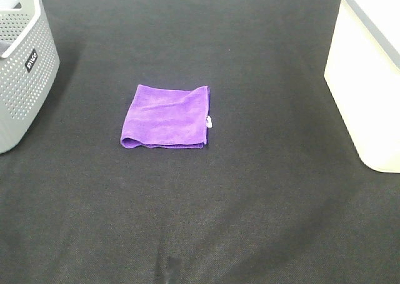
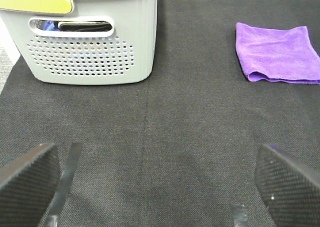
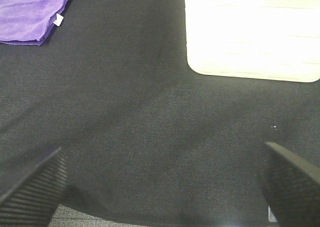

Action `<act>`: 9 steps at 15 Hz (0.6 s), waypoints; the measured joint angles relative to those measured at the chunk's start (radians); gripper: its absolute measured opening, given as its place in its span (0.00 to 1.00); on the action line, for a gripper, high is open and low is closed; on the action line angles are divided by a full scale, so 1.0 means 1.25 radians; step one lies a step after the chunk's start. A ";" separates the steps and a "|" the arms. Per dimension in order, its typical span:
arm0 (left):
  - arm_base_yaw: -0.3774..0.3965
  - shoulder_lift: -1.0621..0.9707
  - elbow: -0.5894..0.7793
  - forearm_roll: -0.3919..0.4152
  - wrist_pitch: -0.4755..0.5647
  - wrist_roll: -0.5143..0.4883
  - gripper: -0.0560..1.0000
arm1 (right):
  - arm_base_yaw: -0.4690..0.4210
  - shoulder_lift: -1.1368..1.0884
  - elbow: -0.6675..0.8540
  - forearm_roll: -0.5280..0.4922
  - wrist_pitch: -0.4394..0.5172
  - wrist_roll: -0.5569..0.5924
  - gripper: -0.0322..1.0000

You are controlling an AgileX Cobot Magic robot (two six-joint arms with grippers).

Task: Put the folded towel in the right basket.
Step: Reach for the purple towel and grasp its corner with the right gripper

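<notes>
A folded purple towel lies flat on the black table cloth, a little left of the middle; it also shows in the left wrist view and in the right wrist view, with a small white tag on its right edge. The right basket is cream-white and stands at the right edge; it shows in the right wrist view. My left gripper is open and empty, well short of the towel. My right gripper is open and empty, apart from towel and basket. Neither arm shows in the high view.
A grey perforated basket stands at the far left, with dark items inside it in the left wrist view. The black cloth covers the table.
</notes>
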 joint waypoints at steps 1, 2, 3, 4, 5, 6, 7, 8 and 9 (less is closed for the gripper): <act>0.000 0.000 0.000 0.000 0.000 0.000 0.99 | 0.000 0.000 0.000 0.000 0.000 0.000 0.98; 0.000 0.000 0.000 0.000 0.000 0.000 0.99 | 0.000 0.000 0.000 0.000 0.000 0.000 0.98; 0.000 0.000 0.000 0.000 0.000 0.000 0.99 | 0.000 0.000 0.000 0.000 0.000 0.000 0.98; 0.000 0.000 0.000 0.000 0.000 0.000 0.99 | 0.000 0.000 0.000 -0.002 0.000 -0.001 0.98; 0.000 0.000 0.000 0.000 0.000 0.000 0.99 | 0.000 0.000 -0.006 -0.017 -0.002 -0.023 0.98; 0.000 0.000 0.000 0.000 0.000 0.000 0.99 | 0.000 0.018 -0.029 -0.026 -0.002 -0.027 0.98; 0.000 0.000 0.000 0.000 0.000 0.000 0.99 | 0.000 0.073 -0.066 -0.029 0.002 -0.023 0.98; 0.000 0.000 0.000 0.000 0.000 0.000 0.99 | 0.000 0.174 -0.127 -0.028 0.018 -0.010 0.98; 0.000 0.000 0.000 0.000 0.000 0.000 0.99 | 0.000 0.288 -0.209 -0.026 0.047 0.015 0.98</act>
